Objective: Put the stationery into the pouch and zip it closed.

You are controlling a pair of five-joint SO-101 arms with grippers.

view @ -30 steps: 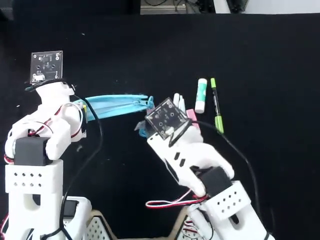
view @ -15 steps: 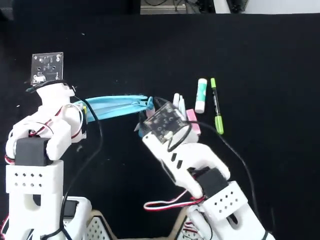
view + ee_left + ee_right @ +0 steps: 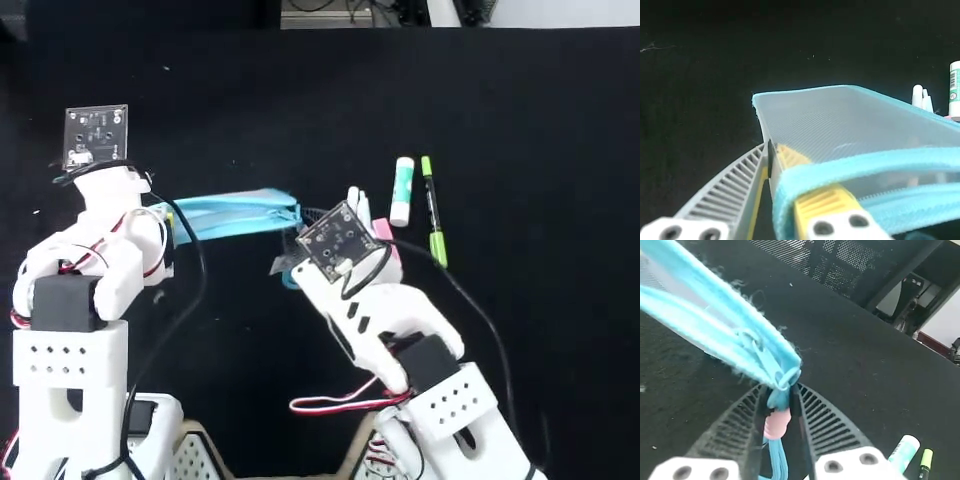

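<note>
- Clamping the blue zip pull [image 3: 782,375], the right gripper [image 3: 780,390] has its jaws drawn almost together, and the strap runs down between them. A pink piece [image 3: 776,424] sits in the same gap; I cannot tell what it is. Holding the pull rather than the fabric suits working the slider along the teeth.
- Opposite it, the left gripper [image 3: 775,150] is closed on the other end of the pouch [image 3: 850,120], with its yellow pad pressed against the blue binding. My guess is that this grip anchors the bag so that a tug on the zip does not drag it across the table [image 3: 520,110].
- The pouch hangs between the two grippers as a long blue strip with its mesh side turned up towards the left wrist camera. Near the slider its two blue edges spread apart, so the mouth looks open along that stretch.
- Beyond the right gripper, on its outer side, a glue stick [image 3: 402,190] and a green-capped pen [image 3: 432,210] lie side by side on the black cloth. They sit close to each other, apart from the pouch, and are not yet packed.
- Loading therefore seems to come first and zipping second, and one gripper would have to let go to fetch them.
- Farthest off, a mesh chair [image 3: 840,265] stands past the table edge.
</note>
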